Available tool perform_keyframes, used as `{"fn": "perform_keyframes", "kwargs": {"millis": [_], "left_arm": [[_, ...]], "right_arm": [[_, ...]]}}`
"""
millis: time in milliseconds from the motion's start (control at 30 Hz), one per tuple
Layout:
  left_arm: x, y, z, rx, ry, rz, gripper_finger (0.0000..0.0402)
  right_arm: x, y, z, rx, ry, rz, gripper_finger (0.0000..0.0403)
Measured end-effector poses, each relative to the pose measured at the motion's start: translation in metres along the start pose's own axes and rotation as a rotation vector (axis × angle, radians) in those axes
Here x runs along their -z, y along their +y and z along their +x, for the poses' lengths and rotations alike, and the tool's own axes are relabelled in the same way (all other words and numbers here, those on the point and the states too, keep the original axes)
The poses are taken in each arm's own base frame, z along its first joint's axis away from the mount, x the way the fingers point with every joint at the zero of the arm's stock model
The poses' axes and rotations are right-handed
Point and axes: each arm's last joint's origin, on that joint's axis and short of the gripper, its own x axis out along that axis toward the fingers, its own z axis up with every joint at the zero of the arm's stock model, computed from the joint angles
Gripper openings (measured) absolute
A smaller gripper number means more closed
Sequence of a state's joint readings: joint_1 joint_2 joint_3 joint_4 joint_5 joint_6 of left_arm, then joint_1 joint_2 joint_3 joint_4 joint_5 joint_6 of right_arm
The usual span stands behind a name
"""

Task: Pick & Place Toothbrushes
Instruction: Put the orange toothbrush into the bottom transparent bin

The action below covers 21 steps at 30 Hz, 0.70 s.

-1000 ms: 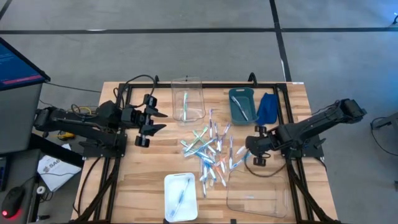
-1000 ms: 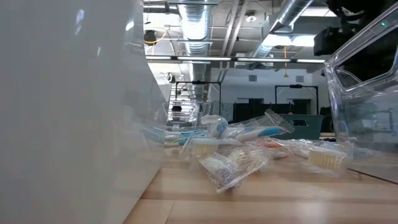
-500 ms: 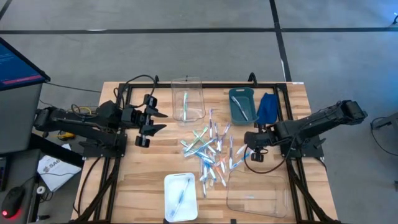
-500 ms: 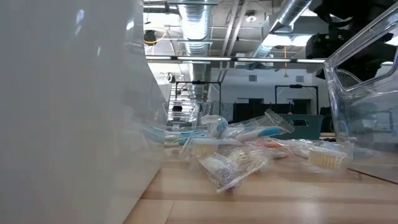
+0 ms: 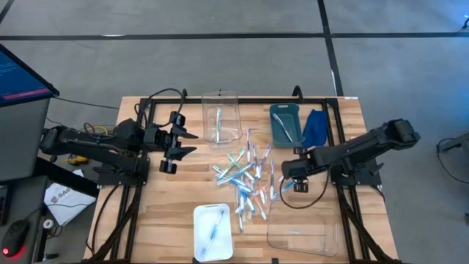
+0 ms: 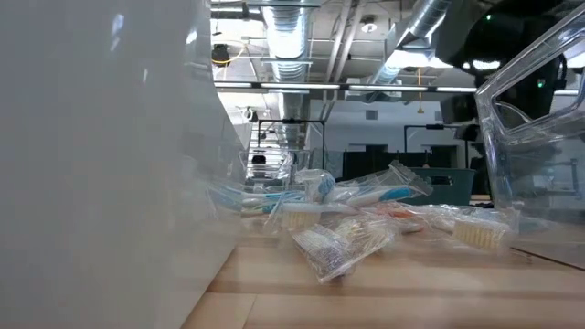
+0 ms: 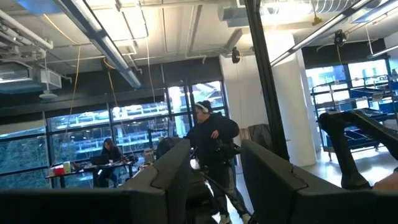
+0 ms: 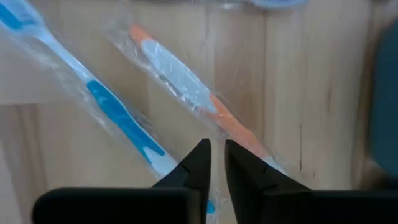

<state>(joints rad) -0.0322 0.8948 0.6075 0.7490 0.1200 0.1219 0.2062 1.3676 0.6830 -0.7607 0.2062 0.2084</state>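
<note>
Light, stiff little sticks by the look of them, each sealed in a clear crinkly wrapper, so probably slippery and prone to skidding on the wood. Best taken across the middle of the handle, pinching wrapper and stick together (a hold on loose film alone would likely slide off).

Toothbrushes (image 5: 248, 178) heaped mid-bench, between the clear bin (image 5: 220, 116) near the far edge and the white tray (image 5: 212, 222) at the near edge. Translucent whitish handles, with blue, green and orange-pink parts.

Right gripper (image 8: 216, 163) low over the heap's right side, fingers nearly together and holding nothing, tips just beside an orange-pink toothbrush (image 8: 189, 85), with a blue toothbrush (image 8: 115, 111) alongside.

Left gripper (image 5: 178, 142) parked near the left edge, fingers apart.
</note>
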Motion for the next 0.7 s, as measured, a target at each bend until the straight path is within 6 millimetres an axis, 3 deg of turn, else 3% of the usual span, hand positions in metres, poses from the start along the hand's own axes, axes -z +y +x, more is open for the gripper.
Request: {"fn": "perform_keyframes", "kwargs": {"millis": [233, 700], "left_arm": [[0.0, 0.0, 0.0, 0.0, 0.002, 0.0, 0.0135], [0.001, 0.0, 0.0, -0.019, 0.012, -0.001, 0.0135]], "right_arm": [[-0.002, 0.004, 0.015, 0.016, 0.065, -0.024, 0.0094], [-0.006, 0.003, 0.013, 0.061, 0.009, -0.012, 0.0134]]}}
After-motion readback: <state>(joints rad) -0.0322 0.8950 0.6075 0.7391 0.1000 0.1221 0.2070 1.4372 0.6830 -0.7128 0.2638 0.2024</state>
